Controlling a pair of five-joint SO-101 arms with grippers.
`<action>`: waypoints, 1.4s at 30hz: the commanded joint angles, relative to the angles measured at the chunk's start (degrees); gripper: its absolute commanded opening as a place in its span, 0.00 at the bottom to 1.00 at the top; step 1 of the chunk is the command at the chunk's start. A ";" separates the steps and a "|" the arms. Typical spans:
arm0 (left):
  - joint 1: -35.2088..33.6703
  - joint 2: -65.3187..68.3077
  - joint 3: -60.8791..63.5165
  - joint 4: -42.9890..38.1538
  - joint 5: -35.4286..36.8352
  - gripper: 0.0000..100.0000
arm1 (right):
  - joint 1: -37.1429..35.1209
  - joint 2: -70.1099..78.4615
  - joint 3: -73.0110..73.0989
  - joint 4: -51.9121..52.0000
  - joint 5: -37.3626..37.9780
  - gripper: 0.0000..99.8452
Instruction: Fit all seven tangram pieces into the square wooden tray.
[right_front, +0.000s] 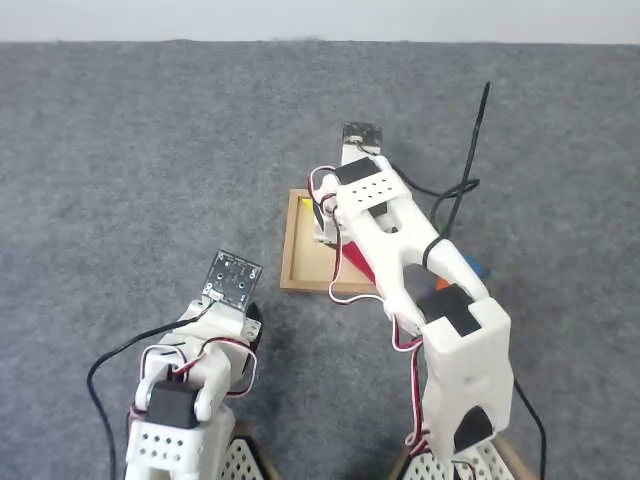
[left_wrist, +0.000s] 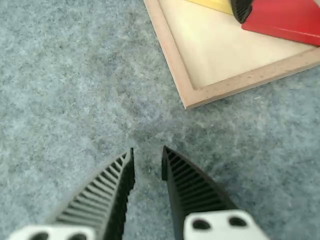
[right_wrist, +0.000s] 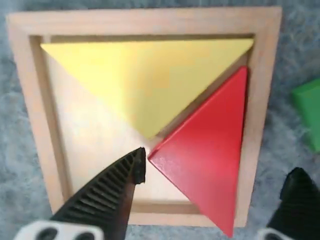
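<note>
Wooden tray (right_wrist: 150, 22) (smooth red triangle (right_wrist: 210, 165))

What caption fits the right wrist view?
Right gripper, jaws open, straddles the red triangle beside the yellow triangle in the tray.

- Grey felt-like fabric table cover (right_front: 150, 150): short mottled nap, spans the whole work surface in the high view. The same fabric is the ground in both wrist views.
- Pale off-white strip of wall or backdrop (right_front: 300, 18): runs along the far edge of the fabric, with a straight boundary.
- Thin black line, rod or cable (right_front: 477, 130): cannot tell which. It lies far right of centre and slants toward the far edge.
- Black cable on the fabric (right_front: 92, 378): near left, curving in a loose arc.
- Two white perforated plates (right_front: 245, 462), (right_front: 490, 462): at the near edge, well apart. Each has a brown wooden border and is cut off by the frame.
</note>
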 joint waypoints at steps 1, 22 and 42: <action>0.09 0.09 -0.40 -0.18 0.35 0.09 | 0.75 -1.45 -2.81 -2.33 3.87 0.41; 0.09 0.09 -0.40 -0.18 0.35 0.09 | 0.13 -26.07 30.33 -18.24 28.92 0.07; 0.09 0.09 -0.40 -0.18 0.35 0.09 | 4.35 -12.70 16.97 -15.52 31.03 0.07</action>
